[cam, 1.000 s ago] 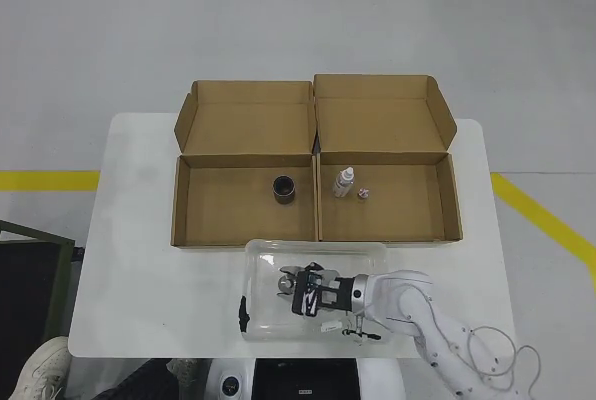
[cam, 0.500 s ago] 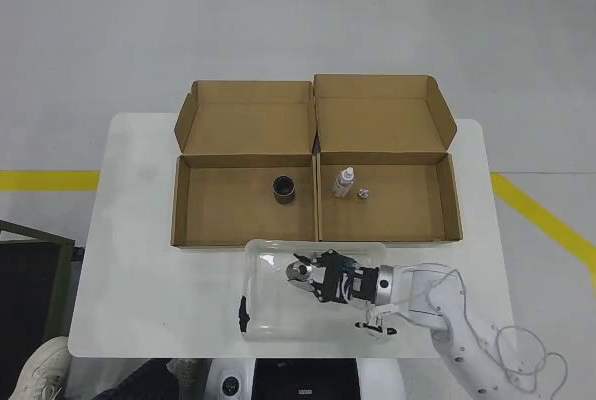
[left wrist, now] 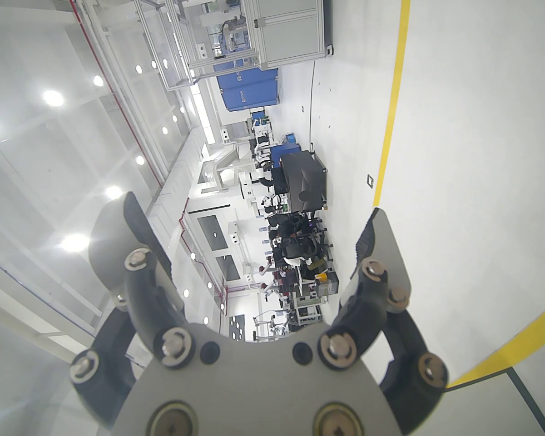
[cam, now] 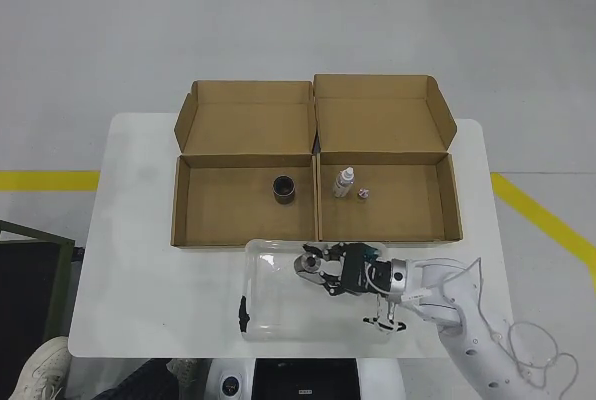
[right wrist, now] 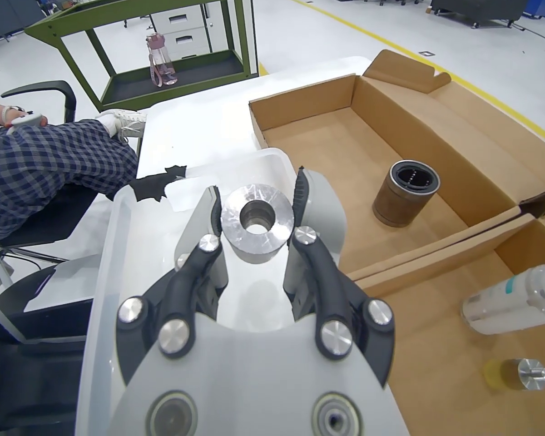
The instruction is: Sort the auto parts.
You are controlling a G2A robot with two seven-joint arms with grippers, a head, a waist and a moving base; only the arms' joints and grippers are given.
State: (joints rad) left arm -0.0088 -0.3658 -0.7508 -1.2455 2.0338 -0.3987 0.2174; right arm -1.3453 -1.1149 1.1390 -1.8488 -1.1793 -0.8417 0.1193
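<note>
The right gripper (right wrist: 257, 192) is clenched on a thick silver metal ring (right wrist: 257, 220) with a round bore, one finger pressing each side of its rim. In the top view the right gripper (cam: 313, 265) and the ring (cam: 306, 264) sit over the far part of a clear plastic bin (cam: 250, 290), close to the cardboard boxes. The bin's pale wall (right wrist: 104, 274) runs beside the fingers, and a ragged black scrap (right wrist: 156, 183) clings to its rim (cam: 243, 315).

Just beyond the bin, two open cardboard boxes stand side by side on the white table (cam: 138, 250), their walls touching. The left box (cam: 228, 205) holds a dark cylindrical linear bearing (cam: 284, 188), upright, its open end showing a ring of small balls (right wrist: 406, 192). The right box (cam: 408, 200) holds a small clear bottle (cam: 343, 182) standing upright; it carries a teal mark (right wrist: 513, 306), but any print is too small to read. Just beside it lies a short metal pin with a yellowish end (right wrist: 522, 374), seen from above at (cam: 364, 192).

The left gripper (left wrist: 254, 217) has its fingers spread wide, grasping nothing, and points out at the hall floor.
</note>
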